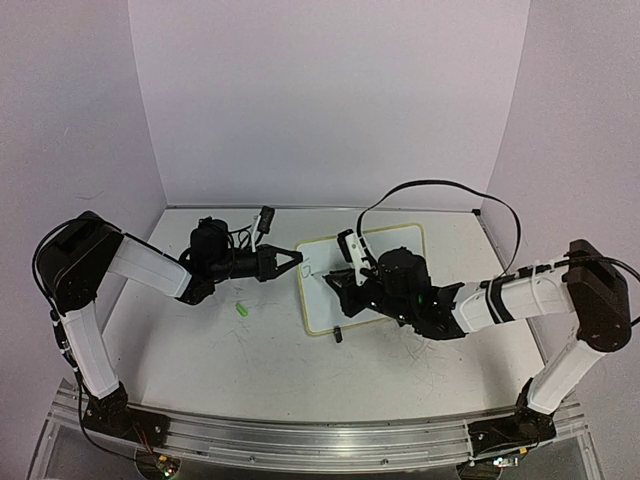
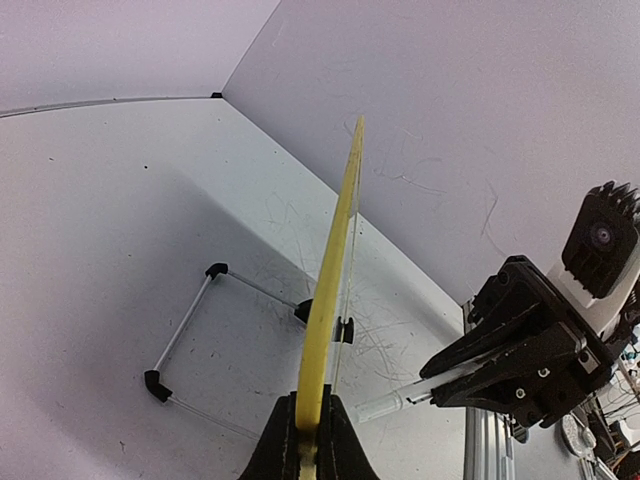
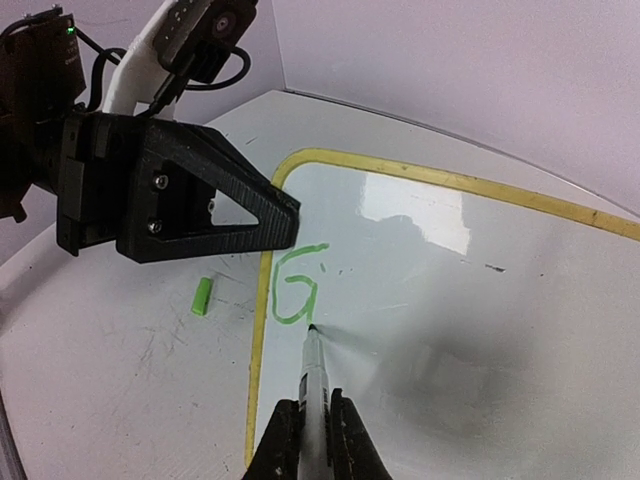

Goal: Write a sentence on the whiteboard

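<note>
The whiteboard [image 1: 318,303] is raised above the table, white with a pale yellow rim; it also shows in the right wrist view [image 3: 470,330]. My left gripper [image 1: 297,257] is shut on its left rim; the left wrist view shows the rim [image 2: 335,270] edge-on between the jaws [image 2: 308,440]. My right gripper [image 1: 343,283] is shut on a green marker [image 3: 313,375]. The marker tip touches the board at the foot of a single green letter "G" [image 3: 295,290], the only lettering of the sentence in view. The right gripper [image 3: 313,440] hovers over the board's left part.
A small green marker cap [image 1: 241,311] lies on the table left of the board, also in the right wrist view [image 3: 202,296]. A thin wire stand with black feet [image 2: 185,330] shows under the board. Walls enclose the table on three sides.
</note>
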### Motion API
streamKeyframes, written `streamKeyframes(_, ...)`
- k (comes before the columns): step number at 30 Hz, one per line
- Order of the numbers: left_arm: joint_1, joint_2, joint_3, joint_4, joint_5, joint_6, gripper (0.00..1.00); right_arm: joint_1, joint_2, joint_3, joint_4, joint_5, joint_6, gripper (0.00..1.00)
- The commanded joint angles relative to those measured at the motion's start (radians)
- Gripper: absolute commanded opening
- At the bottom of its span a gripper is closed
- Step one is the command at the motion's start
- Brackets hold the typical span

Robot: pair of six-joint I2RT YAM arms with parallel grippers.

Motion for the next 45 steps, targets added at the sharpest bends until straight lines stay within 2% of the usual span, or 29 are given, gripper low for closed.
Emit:
streamKeyframes(1, 0.001, -0.046, 0.021, -0.005, 0.004, 0.022, 0.00, -0.010, -0.120, -0.058, 0.071, -0.071, -0.002, 0.00)
streamKeyframes(9, 0.002, -0.056, 0.021, -0.016, 0.004, 0.026, 0.00, -0.066, -0.103, -0.060, 0.134, -0.130, 0.012, 0.00)
streamKeyframes(45, 0.000, -0.055, 0.034, -0.019, 0.012, 0.025, 0.00, -0.064, -0.009, 0.012, 0.085, -0.069, 0.013, 0.00)
